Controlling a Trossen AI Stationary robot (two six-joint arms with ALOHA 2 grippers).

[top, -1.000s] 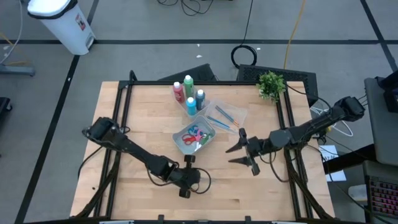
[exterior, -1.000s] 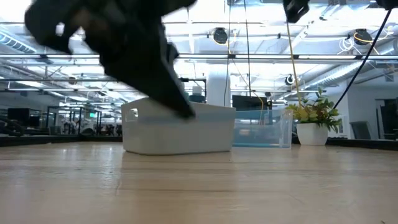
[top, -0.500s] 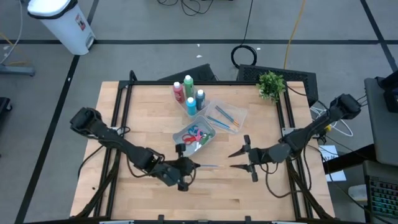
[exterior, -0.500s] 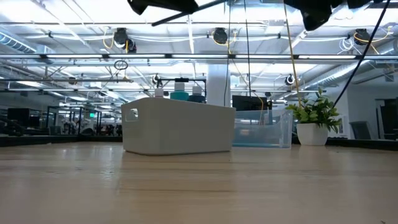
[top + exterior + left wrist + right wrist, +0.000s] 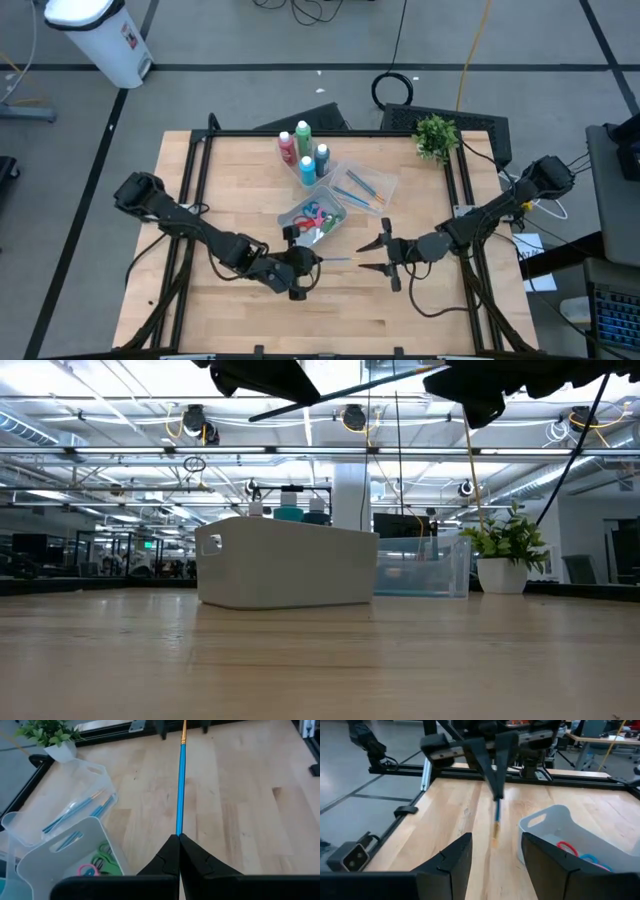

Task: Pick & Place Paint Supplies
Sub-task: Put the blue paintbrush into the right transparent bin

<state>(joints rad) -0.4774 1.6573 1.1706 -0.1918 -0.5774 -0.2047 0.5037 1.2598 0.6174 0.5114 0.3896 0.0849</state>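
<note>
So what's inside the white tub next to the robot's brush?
Scissors lie inside the white tub: a red pair, plus blue, green and pink handles. Its wall hides whatever lies lower down. The left end effector holds the brush outside it.

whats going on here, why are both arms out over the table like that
The left gripper is shut on a thin blue brush, holding it level above the table with its orange tip pointing at the right gripper. The right gripper is open and faces that tip, not touching it; it looks like a handover, though that is a guess. Behind them, a clear tub holds more brushes, a white tub holds scissors, and four bottles stand beside the tubs.
</note>
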